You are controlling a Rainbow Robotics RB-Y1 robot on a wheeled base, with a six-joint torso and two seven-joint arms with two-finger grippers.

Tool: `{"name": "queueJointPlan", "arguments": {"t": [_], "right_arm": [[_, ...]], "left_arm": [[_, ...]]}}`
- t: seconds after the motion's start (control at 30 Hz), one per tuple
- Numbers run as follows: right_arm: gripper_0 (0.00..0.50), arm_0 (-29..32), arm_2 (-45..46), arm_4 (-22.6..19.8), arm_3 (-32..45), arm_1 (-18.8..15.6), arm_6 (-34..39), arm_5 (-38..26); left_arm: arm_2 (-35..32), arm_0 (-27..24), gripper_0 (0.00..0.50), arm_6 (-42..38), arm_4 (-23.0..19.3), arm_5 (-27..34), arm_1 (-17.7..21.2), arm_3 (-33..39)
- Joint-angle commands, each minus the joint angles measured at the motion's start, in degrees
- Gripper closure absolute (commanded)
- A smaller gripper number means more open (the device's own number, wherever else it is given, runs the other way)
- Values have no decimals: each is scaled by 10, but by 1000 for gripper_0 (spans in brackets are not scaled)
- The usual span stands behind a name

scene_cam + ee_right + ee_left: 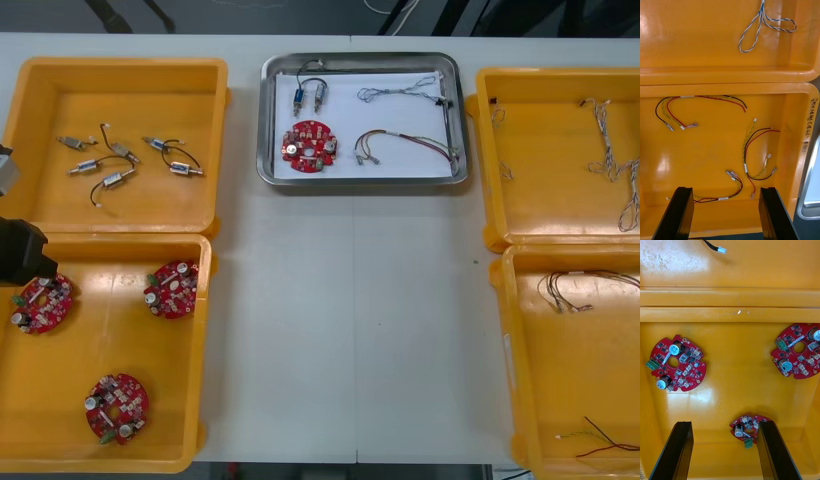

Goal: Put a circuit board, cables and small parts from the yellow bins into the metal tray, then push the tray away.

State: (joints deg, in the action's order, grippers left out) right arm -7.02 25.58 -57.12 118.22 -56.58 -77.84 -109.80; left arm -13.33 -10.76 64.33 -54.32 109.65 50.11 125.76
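The metal tray (268, 120) at the table's far middle holds a red circuit board (309, 146), small metal parts with a black cable (308, 92), a blue and white cable (400, 93) and a red and yellow cable (405, 143). My left gripper (725, 452) hangs open over the near left bin (730, 382). Three circuit boards lie there, one (745, 427) just beyond the fingertips, two farther off (675, 363) (797, 350). Over the near right bin (715, 150), my right gripper (726, 213) is open above red and yellow cables (756, 153).
My left arm (22, 252) shows at the left edge over the near left bin (100, 440). The far left bin (120, 70) holds several small metal parts (110, 165). Blue and white cables (612, 150) lie in the far right bin (550, 210). Bare table lies in front of the tray.
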Motion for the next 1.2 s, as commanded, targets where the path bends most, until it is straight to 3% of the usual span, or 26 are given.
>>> {"name": "queueJointPlan", "arguments": {"t": [0.03, 0.5, 1.2], "right_arm": [[0, 12, 19, -5, 3, -13, -10, 2], [0, 13, 18, -15, 20, 7, -6, 63], [0, 22, 2, -19, 26, 32, 17, 44]], "left_arm": [[-14, -17, 0, 1, 4, 3, 17, 5], [-14, -17, 0, 1, 4, 3, 17, 5], [-14, -17, 0, 1, 4, 3, 17, 5]]}}
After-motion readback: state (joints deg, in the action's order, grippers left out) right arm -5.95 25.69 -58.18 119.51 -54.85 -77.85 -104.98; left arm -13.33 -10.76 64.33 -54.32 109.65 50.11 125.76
